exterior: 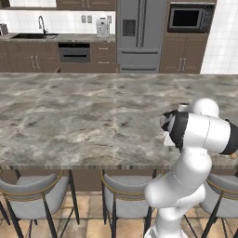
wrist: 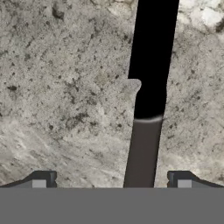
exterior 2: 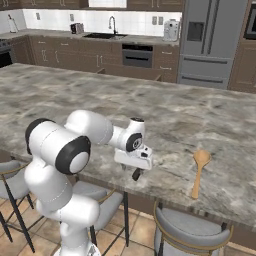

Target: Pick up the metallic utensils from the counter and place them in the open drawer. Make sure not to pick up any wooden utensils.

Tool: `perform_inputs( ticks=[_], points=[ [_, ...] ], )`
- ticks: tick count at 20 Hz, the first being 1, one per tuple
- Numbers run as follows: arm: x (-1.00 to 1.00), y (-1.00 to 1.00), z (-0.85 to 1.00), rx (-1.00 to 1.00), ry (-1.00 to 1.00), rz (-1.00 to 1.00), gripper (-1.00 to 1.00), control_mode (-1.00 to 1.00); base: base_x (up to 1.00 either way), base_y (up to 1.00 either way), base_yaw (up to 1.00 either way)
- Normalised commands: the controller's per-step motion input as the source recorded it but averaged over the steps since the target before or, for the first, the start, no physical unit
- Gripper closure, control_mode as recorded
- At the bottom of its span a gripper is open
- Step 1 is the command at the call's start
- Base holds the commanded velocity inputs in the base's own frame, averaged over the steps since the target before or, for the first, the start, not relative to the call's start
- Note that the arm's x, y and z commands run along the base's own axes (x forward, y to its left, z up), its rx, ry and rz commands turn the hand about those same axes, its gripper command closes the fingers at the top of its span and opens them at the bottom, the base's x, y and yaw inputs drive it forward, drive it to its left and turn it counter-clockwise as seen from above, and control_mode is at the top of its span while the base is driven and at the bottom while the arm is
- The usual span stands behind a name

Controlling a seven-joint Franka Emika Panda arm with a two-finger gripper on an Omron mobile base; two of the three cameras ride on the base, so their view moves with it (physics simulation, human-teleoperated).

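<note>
Your gripper [wrist: 111, 181] has its jaws spread wide, and nothing is pinched between them. In the hand view, two dark fingertips [wrist: 43, 178] stand well apart at the bottom, and one black knife [wrist: 148, 87] runs up between them without touching either. It lies flat on the counter [wrist: 65, 87]. Its near part is a dull brown-grey, and the far part is flat black with a small notch on one edge; you cannot tell which end is the blade.

In the right base view the gripper [exterior 2: 136, 172] hangs low over the near edge of the counter [exterior 2: 200, 115].

Count one wooden spoon [exterior 2: 199, 171] there, light tan, with a round bowl and a long straight handle, lying near the counter edge well to the gripper's right.

The counter top is grey-brown marbled stone, with a thick edge. Three grey padded stools [exterior: 35, 190] stand under it in the left base view.
</note>
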Motion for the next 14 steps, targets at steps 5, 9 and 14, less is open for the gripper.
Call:
perform_inputs(
  ticks=[5,9,14],
  points=[
    [-0.08,0.0,-0.27,0.0,0.0,0.0,-1.0,-1.0,0.0,0.0,0.0],
    [-0.16,0.0,-0.08,0.0,0.0,0.0,-1.0,-1.0,0.0,0.0,0.0],
    [-0.02,0.0,-0.15,0.0,0.0,0.0,-1.0,-1.0,0.0,0.0,0.0]
  ],
)
